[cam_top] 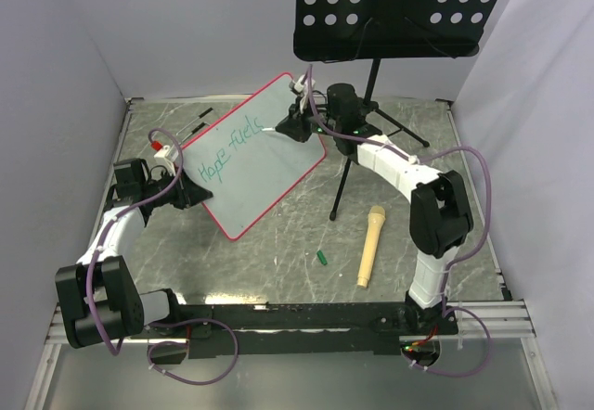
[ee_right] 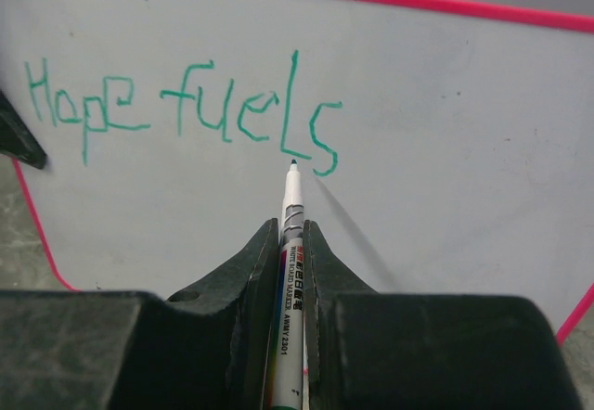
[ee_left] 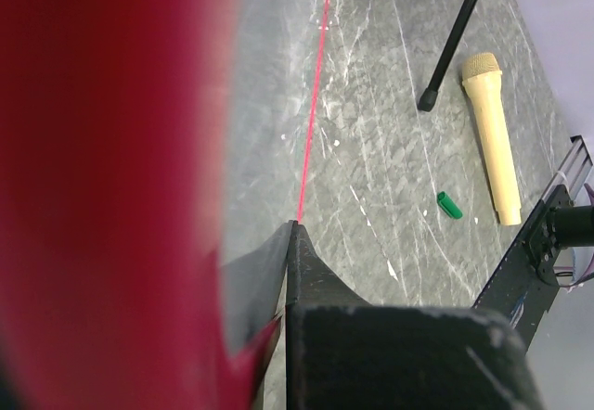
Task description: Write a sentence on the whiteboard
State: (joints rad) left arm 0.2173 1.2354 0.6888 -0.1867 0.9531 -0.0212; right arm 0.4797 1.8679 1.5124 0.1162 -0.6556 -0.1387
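Note:
The whiteboard [cam_top: 260, 155] with its pink-red frame stands tilted on the table. My left gripper [cam_top: 181, 192] is shut on its lower left edge. In the left wrist view that frame is a red blur [ee_left: 111, 169] beside the left gripper [ee_left: 290, 229]. The sentence [ee_right: 186, 108] in teal reads "Hope fuels" [cam_top: 227, 155]. My right gripper [ee_right: 291, 229] is shut on a white marker [ee_right: 291, 262]. The marker's tip [ee_right: 292, 163] points at the board [ee_right: 445, 150], just under the "l" and "s". I cannot tell whether it touches.
A black perforated music stand tray [cam_top: 399, 11] hangs over the back, and its tripod legs [cam_top: 345, 183] spread right of the board. A beige microphone [cam_top: 369, 243] [ee_left: 494, 141] and a small green cap [cam_top: 321, 258] [ee_left: 449, 205] lie on the grey tabletop.

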